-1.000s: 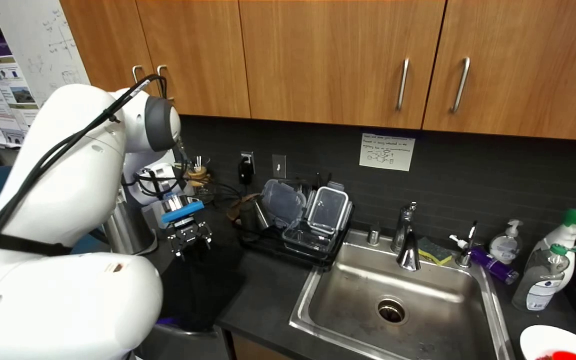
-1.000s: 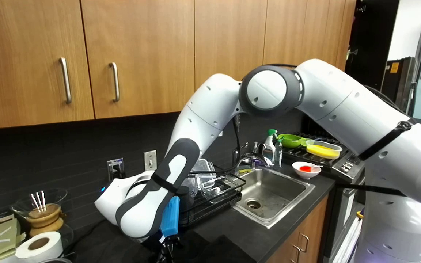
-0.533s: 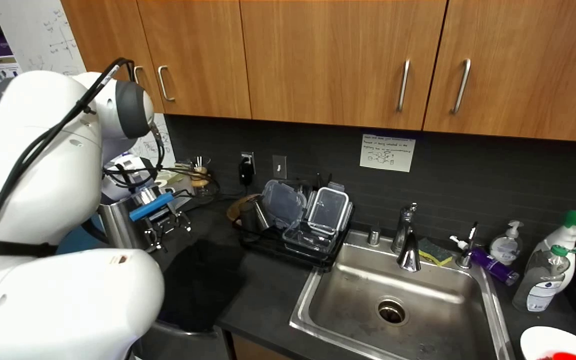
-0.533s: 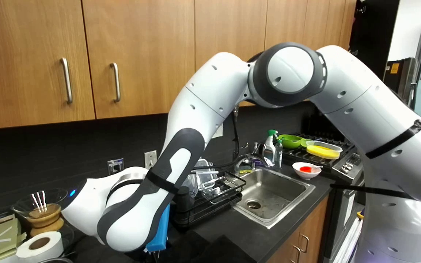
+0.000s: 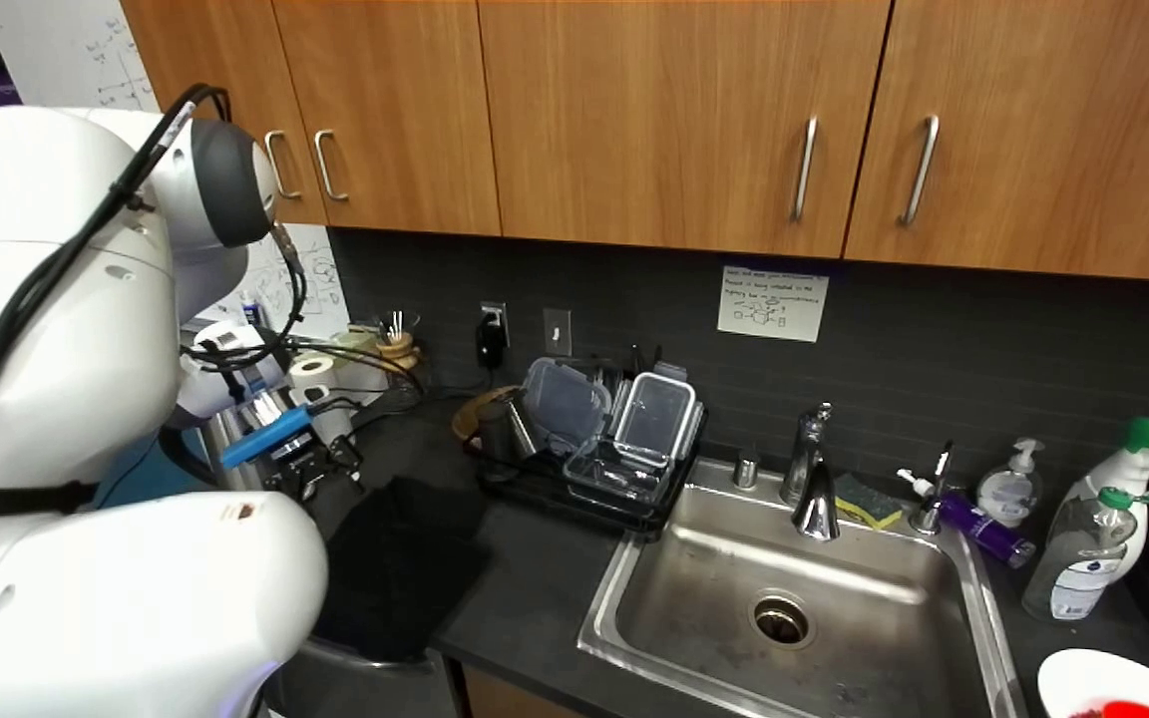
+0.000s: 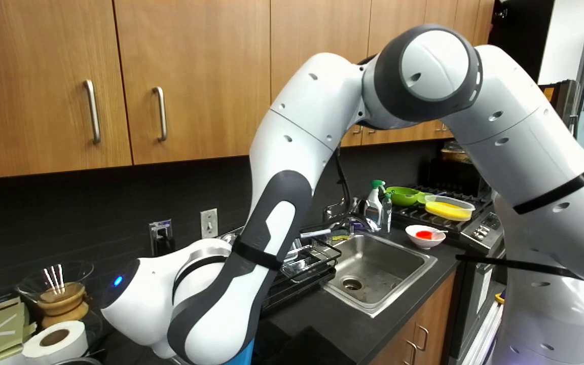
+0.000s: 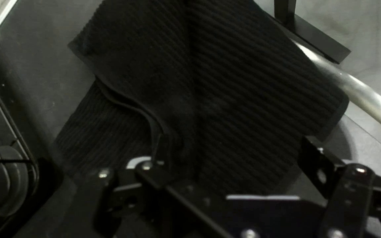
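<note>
Two fingers [image 7: 313,158]: spread wide apart above the table [image 5: 535,568], with cloth [image 7: 243,82] visible in the gap.
Cloth: black and ribbed, with one part folded over another, lying on the table lower than the fingers and reaching the edge.
Table: dark, with a bare strip between cloth and sink [image 5: 674,578] in an exterior view.
Rack [image 5: 624,519]: black wire, near the cloth, loaded with clear boxes [image 5: 656,414].
Sink: steel, sunk into the table next to the rack.
Tap [image 5: 816,489]: rising from the sink's rear rim, beside a sponge [image 5: 864,499].
Bottles [image 5: 1083,568]: grouped by the sink's far end, including a tilted purple one [image 5: 985,529].
Bowl [image 6: 422,243]: white, with something red [image 6: 424,234] inside, between sink and stove [image 6: 482,228].
Cabinets [image 5: 684,120]: wooden, metal-handled, high up in both exterior views.
</note>
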Tool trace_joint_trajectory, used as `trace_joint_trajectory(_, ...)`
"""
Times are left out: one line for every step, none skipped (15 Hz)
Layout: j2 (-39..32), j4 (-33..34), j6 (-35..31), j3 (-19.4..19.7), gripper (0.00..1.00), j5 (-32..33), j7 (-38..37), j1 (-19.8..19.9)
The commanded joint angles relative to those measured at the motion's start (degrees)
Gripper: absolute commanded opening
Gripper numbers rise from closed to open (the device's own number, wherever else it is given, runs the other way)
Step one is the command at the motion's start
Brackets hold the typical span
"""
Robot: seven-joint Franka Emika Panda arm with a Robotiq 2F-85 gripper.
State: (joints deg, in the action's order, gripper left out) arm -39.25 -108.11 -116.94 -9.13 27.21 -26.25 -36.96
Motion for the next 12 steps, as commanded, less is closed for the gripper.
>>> trace_joint_trajectory(5.98, -10.95, -6.45, 1.13, 1.0, -0.1, -7.3, -0.73)
trace_joint_trajectory(6.88, -13.6, -8.73, 1.24, 1.0, -0.45, -9.58, -0.62)
trace_joint_trajectory(7.64, -16.15, -10.95, 1.33, 1.0, -0.68, -11.77, -0.51)
trace_joint_trajectory(8.42, -18.5, -12.92, 1.41, 1.0, -0.95, -13.82, -0.43)
trace_joint_trajectory(9.13, -20.98, -15.05, 1.55, 1.0, -1.04, -15.79, -0.33)
trace_joint_trajectory(9.68, -23.03, -17.01, 1.72, 1.0, -0.99, -17.5, -0.28)
trace_joint_trajectory(10.06, -24.68, -18.36, 1.97, 1.0, -1.12, -19.01, -0.19)
trace_joint_trajectory(6.45, -19.45, -15.36, 1.62, 1.0, -0.92, -16.01, -0.53)
trace_joint_trajectory(6.93, -21.26, -16.78, 1.82, 1.0, -0.85, -17.28, -0.52)
trace_joint_trajectory(7.36, -22.34, -17.41, 1.91, 1.0, -0.83, -17.92, -0.48)
trace_joint_trajectory(7.7, -22.85, -17.71, 1.96, 1.0, -0.81, -18.11, -0.44)
trace_joint_trajectory(7.97, -23.06, -17.76, 1.98, 1.0, -0.79, -18.21, -0.39)
